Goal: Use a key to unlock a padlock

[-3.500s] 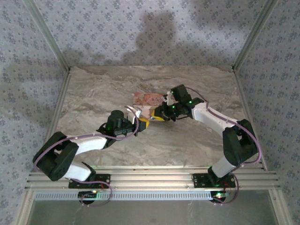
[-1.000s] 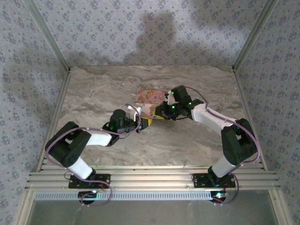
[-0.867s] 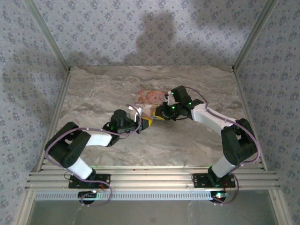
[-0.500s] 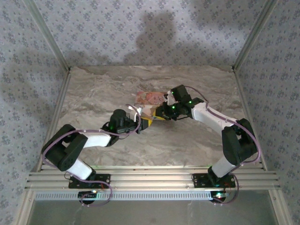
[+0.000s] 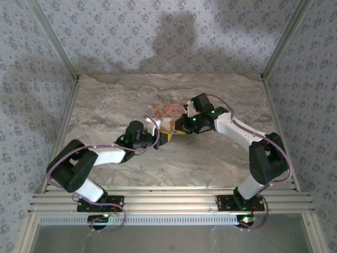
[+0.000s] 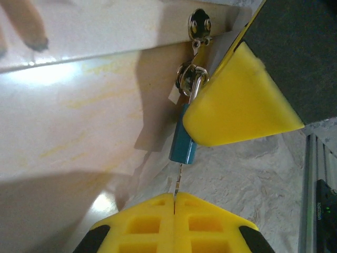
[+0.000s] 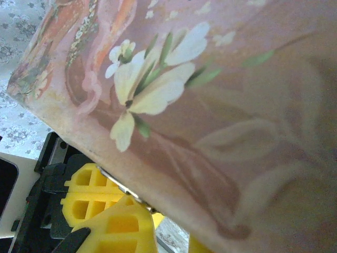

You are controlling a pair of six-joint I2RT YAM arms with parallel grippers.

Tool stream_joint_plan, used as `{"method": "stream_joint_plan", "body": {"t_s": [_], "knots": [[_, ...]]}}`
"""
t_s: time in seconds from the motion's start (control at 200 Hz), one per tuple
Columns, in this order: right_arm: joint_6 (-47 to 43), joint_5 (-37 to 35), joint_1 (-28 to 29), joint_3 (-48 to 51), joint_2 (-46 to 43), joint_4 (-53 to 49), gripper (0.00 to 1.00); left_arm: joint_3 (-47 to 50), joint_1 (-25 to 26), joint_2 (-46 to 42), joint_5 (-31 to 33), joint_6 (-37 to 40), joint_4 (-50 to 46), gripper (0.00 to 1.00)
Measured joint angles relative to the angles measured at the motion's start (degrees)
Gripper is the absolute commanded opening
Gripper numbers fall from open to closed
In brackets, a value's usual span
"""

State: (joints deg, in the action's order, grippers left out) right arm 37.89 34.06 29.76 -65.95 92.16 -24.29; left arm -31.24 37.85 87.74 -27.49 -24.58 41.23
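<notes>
**Key seated in the padlock; left arm re-poses behind it**

The left gripper (image 6: 174, 199) holds its place against the box (image 5: 167, 109) while the arm behind it changes shape. A few seconds back the elbow lies low and wide towards the worktop's (image 5: 105, 105) left edge. A second ago it is drawn in and raised, and now it has eased out again. The fingertips have crept only a touch closer to the box, and the box itself has barely shifted. The right gripper (image 5: 180, 127) has hardly moved.

The box stands midway between the worktop's left and right edges, nearer the far edge than the near one. The padlock (image 6: 182, 141) hangs on its side, its shackle through a small hasp (image 6: 199, 23).

The left jaws are clenched flat on the key (image 6: 177, 184), whose thin blade runs from the seam of the pads straight up into the teal body's underside. One right pad (image 6: 237, 105) lies over the top of the padlock. Whether the right jaws clamp the padlock, the box or nothing I cannot tell.

I judge that insertion is done and the arm's swing serves the twist. The shackle looks closed, so the lock is not yet open.
</notes>
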Motion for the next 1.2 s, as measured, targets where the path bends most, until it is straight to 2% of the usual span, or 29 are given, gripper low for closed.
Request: {"method": "stream_joint_plan", "body": {"t_s": [0.145,0.415,0.555,0.784,0.909,1.014,1.099,1.199], "knots": [[0.0,0.9,0.0,0.0,1.0,1.8,0.00,0.0,-0.4,0.7,0.2,-1.1,0.7,0.00],[0.9,1.5,-0.1,1.2,1.4,6.6,0.00,0.4,-4.6,7.8,-6.6,-11.8,15.6,0.00],[0.6,1.5,-0.1,1.2,1.4,6.4,0.00,0.5,-4.9,7.6,-7.5,-11.5,15.0,0.00],[0.9,2.4,0.2,1.2,1.4,6.4,0.00,0.5,-4.4,2.7,-5.9,-6.3,7.2,0.00],[1.1,2.3,0.6,1.2,1.9,6.5,0.20,0.5,-4.2,1.9,-5.0,-5.0,5.0,0.00],[2.0,1.4,1.2,1.5,2.1,7.0,0.29,1.2,-4.0,1.9,-4.6,-4.5,5.6,0.00],[2.9,0.8,2.0,2.3,2.1,7.4,0.40,3.0,-3.6,2.4,-4.2,-4.6,9.1,0.00],[3.8,-0.5,3.2,4.1,1.8,7.4,0.46,5.2,-3.5,4.6,-3.5,-4.9,15.0,0.00]]}}
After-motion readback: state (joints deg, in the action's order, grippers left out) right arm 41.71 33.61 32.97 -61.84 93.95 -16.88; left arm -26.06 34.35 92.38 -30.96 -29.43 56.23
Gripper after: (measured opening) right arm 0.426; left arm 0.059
